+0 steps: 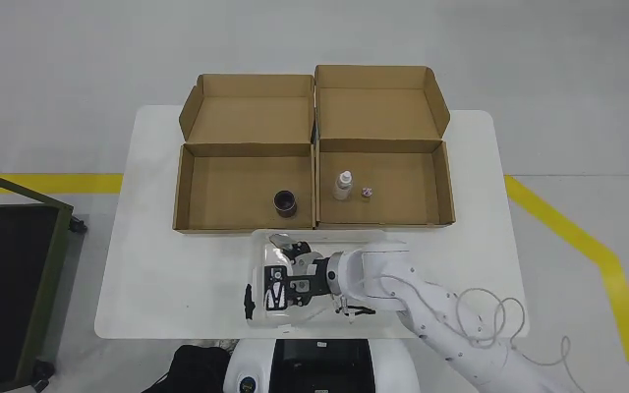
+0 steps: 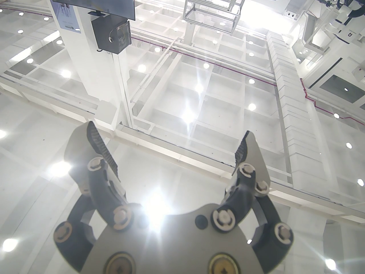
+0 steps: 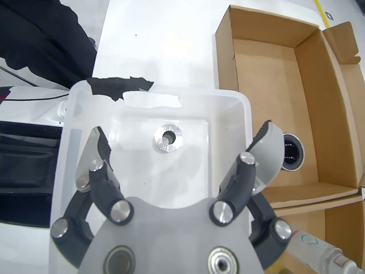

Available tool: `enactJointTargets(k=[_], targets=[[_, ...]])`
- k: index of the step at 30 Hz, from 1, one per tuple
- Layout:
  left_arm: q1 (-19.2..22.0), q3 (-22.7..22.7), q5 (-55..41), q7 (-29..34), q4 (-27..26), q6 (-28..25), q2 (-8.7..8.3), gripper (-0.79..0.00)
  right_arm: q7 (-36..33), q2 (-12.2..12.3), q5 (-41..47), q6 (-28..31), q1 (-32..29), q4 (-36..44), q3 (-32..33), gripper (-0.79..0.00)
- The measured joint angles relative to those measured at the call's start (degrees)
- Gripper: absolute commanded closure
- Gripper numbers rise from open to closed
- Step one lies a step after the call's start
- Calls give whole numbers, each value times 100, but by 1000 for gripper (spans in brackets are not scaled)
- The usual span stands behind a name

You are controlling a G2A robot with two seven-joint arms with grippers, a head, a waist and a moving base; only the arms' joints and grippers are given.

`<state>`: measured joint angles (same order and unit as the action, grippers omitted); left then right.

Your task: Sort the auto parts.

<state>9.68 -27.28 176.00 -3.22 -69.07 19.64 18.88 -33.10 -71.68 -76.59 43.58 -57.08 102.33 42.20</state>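
Metal ring (image 3: 159,145) flat in a clear plastic bin (image 3: 199,92) at the desk's (image 1: 157,275) near edge; right pincer (image 3: 182,129) spread open above it, likely poised to grasp. Left pincer (image 2: 169,130) open, aimed at the ceiling (image 2: 216,92), out of the way. Along the far edge, left cardboard box (image 1: 226,192) with a bearing (image 1: 286,202), right cardboard box (image 1: 403,187) with a bottle (image 1: 343,185). Grey floor (image 1: 314,39) around.

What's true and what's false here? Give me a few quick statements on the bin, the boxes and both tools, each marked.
1. The right tool is open above the clear bin. True.
2. The silver ring is clamped in the right tool. False: it lies loose on the bin's floor.
3. The dark bearing shares a box with the white bottle. False: the bottle is in the neighbouring cardboard box.
4. The left tool is open and holds nothing. True.
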Motion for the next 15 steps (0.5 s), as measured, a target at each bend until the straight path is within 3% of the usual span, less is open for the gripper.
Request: enactJointTargets(k=[7,13,15], targets=[[0,0,0,0,0,0,0,-785,68,-22,-144,-3,70,-247,-78,-767],[0,0,0,0,0,0,0,-785,240,-74,-215,-99,168,-529,-177,-714],[0,0,0,0,0,0,0,-785,303,-96,-234,-118,196,-629,-231,-656]])
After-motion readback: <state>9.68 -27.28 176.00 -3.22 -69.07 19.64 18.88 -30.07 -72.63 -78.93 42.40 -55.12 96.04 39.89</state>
